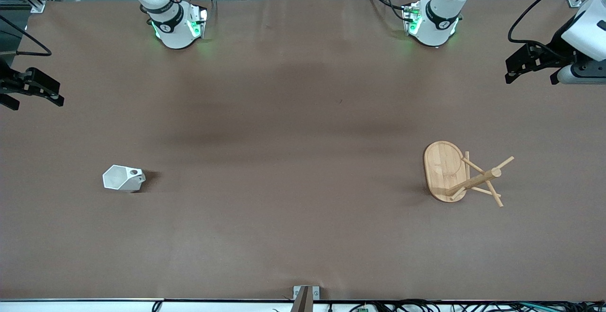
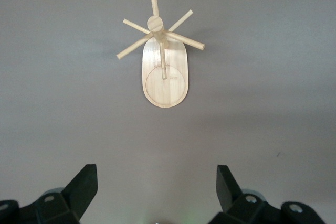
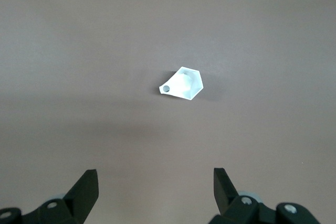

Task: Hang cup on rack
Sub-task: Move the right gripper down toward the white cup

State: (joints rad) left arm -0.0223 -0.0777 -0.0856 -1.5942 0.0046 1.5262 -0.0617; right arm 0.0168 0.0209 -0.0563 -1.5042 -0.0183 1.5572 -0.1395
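The cup (image 1: 123,178) stands on the table (image 1: 293,113) toward the right arm's end, at about eight o'clock from the table's middle in the front view. Its handle (image 1: 136,173), pierced by a round hole, points toward three o'clock. The rack (image 1: 461,174) stands well apart from it toward the left arm's end, at about four o'clock.

The right gripper (image 1: 35,95) hangs over its end of the table with fingers spread, holding nothing. The left gripper (image 1: 530,68) waits over its own end, also spread and empty.

The cup looks small, light, stiff and probably smooth and breakable. A pinch across the rim wall away from the handle seems best, leaving the hole free for a peg
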